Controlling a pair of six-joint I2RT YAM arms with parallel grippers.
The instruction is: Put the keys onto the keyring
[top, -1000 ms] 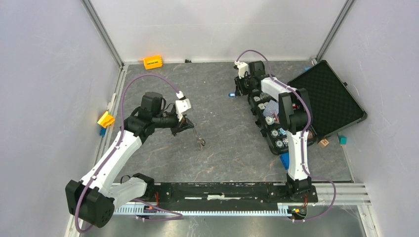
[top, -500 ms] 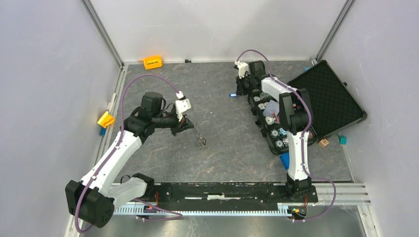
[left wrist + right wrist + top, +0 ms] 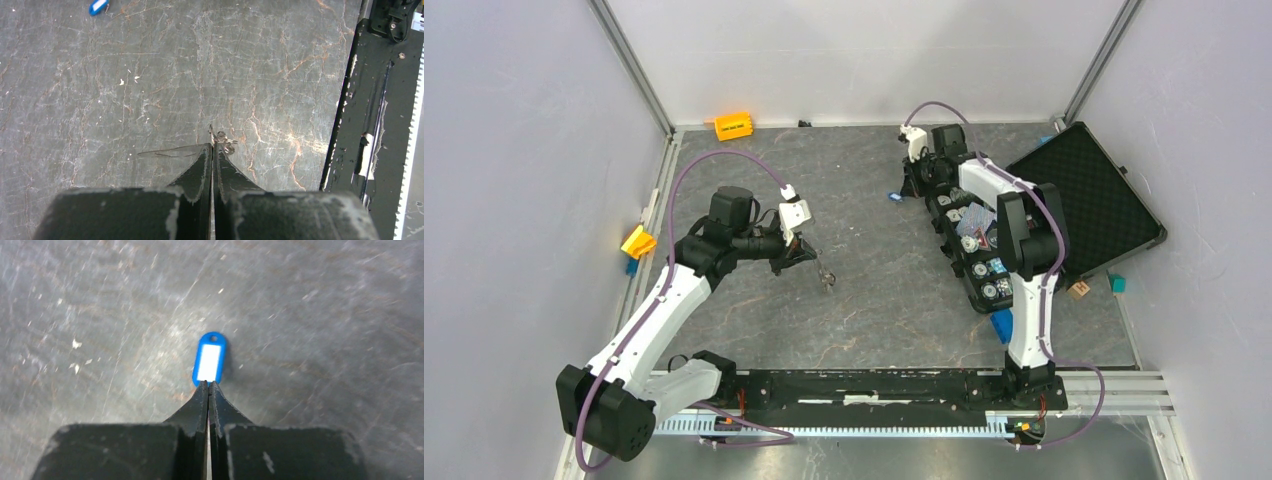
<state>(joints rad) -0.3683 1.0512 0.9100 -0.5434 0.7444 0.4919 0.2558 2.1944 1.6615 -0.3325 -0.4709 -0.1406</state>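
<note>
My left gripper (image 3: 808,256) (image 3: 212,146) is shut on a thin grey metal piece, apparently the keyring (image 3: 825,274) seen edge-on. It hangs from the tips above the floor, with a small metal cluster (image 3: 225,144) at its end. The blue-tagged key (image 3: 893,196) (image 3: 209,359) is held just above the floor, white label up; it also shows far off in the left wrist view (image 3: 98,6). My right gripper (image 3: 909,184) (image 3: 208,383) is shut, its tips closed on the tag's near end. I cannot make out a black-headed key.
An open black case (image 3: 1089,200) and a black tray of small parts (image 3: 974,250) lie right of the right gripper. An orange block (image 3: 733,126) sits at the back wall, a yellow one (image 3: 638,242) at the left edge, a blue block (image 3: 1000,325) near the right base.
The right gripper has shifted slightly back and right, by the blue tag. The piece hanging from the left gripper has swung a little.
</note>
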